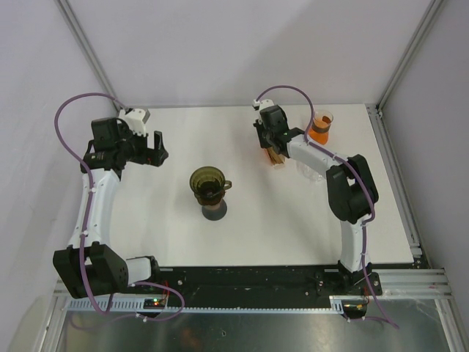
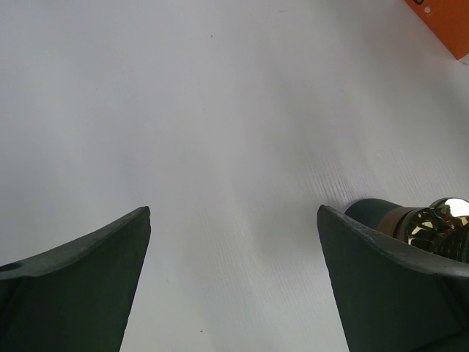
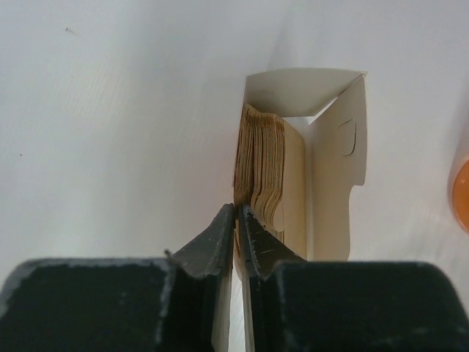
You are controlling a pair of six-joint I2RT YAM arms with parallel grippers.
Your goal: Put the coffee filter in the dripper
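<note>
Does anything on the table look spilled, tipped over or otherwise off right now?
Nothing stands out. The dripper stands upright in the middle, the filters sit stacked in their open box, and the orange cup beside it is upright with no spill visible.

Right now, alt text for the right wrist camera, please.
The right gripper pinches the outermost coffee filter of a brown stack standing in an open white box on a white table. An orange object edges in at right.
</note>
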